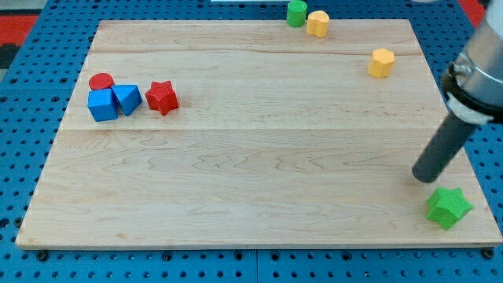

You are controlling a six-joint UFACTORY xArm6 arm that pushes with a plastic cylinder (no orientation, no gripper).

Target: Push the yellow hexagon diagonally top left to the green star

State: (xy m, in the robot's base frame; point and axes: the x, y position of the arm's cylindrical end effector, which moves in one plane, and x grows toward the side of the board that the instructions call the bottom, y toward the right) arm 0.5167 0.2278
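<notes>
The yellow hexagon lies near the view's top right on the wooden board. The green star lies at the bottom right corner, far below the hexagon. My tip rests on the board just up and to the left of the green star, a small gap away from it. The tip is well below the hexagon and slightly to its right. The dark rod slants up to the right, out of the view.
A second yellow block and a green cylinder sit together at the top edge. At the left, a red cylinder, blue cube, blue triangle and red star are clustered.
</notes>
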